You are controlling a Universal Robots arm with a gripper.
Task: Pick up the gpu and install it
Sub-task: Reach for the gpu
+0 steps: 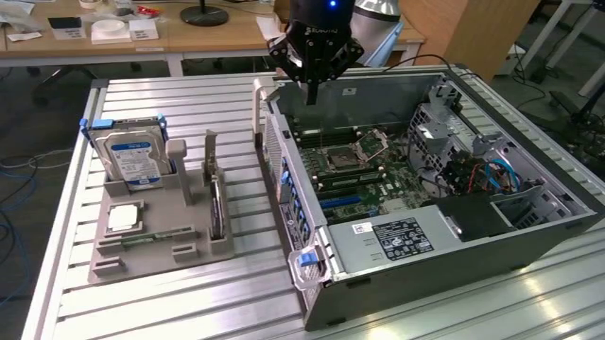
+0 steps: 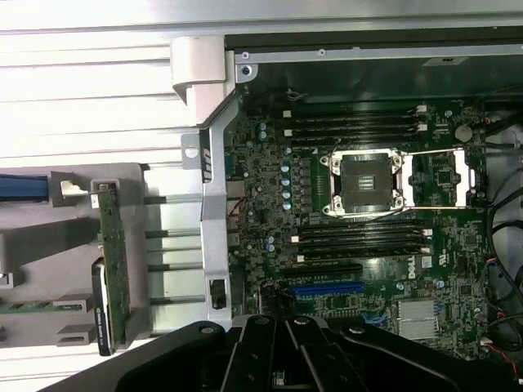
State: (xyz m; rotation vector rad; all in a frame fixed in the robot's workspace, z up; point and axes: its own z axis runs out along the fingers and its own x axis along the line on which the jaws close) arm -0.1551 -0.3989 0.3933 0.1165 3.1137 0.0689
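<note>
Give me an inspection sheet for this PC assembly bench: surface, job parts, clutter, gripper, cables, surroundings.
Surface: slatted metal table carrying a grey parts holder and an open computer case.
Job's things: gpu stands on edge in the parts holder, not yet picked up; motherboard lies exposed in the case.
Clutter: hard drive, CPU and memory stick in the same holder.
Grippers: gripper shut, empty, above the case's far end, apart from the gpu.
Cables: blue and red wires inside the case; loose cables on the floor at the exterior view's left.
Surroundings: wooden desk with small boxes behind the table.
</note>
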